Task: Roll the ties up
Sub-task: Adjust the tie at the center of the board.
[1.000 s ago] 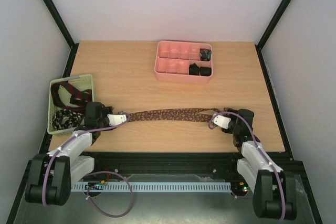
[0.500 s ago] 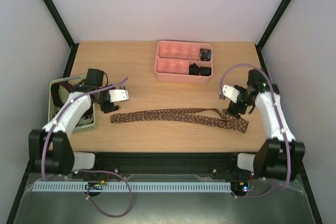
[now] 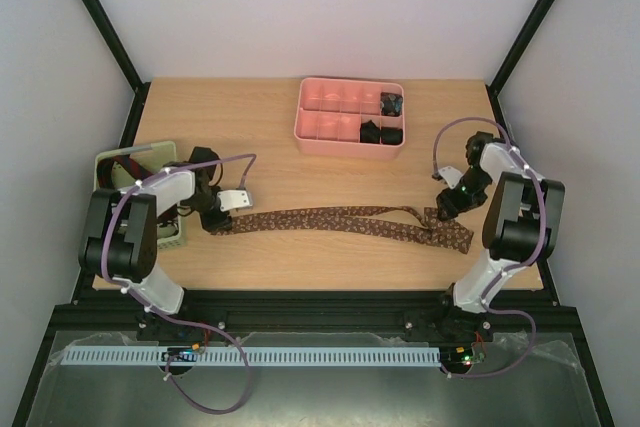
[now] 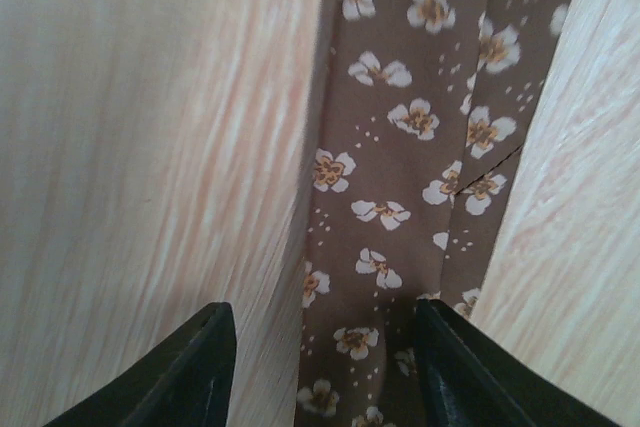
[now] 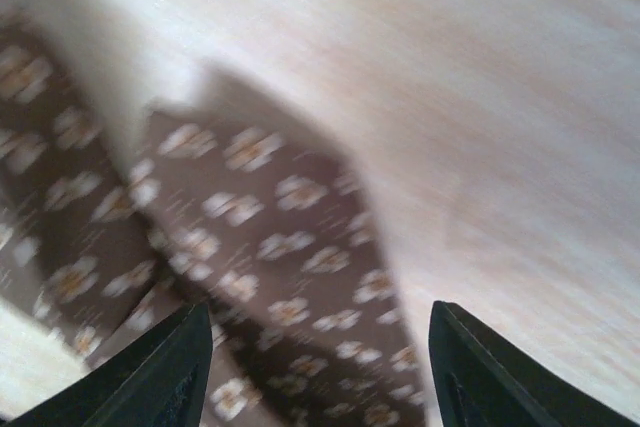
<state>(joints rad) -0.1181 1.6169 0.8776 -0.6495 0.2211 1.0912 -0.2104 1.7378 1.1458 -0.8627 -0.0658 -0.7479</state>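
The brown tie [image 3: 340, 217] with a small pale flower print lies flat across the table, left to right. My left gripper [image 3: 213, 217] is low over its left end. In the left wrist view the gripper [image 4: 325, 387] is open, its fingers [image 4: 190, 367] astride the tie [image 4: 400, 147]. My right gripper [image 3: 445, 205] is over the wide right end. In the blurred right wrist view it [image 5: 320, 377] is open, with the tie [image 5: 280, 247] between its fingers [image 5: 500, 377]. Black coiled ties [image 3: 381, 132] sit in the tray.
The pink compartmented tray [image 3: 325, 125] stands at the back centre. The pale green basket [image 3: 108, 161] with more ties is at the left edge, partly hidden by my left arm. The table's front edge runs just below the tie.
A second ago both grippers held the tie's ends near the front. They let go, lifted outwards, and have now come down open over the two ends. The tie lies flat.
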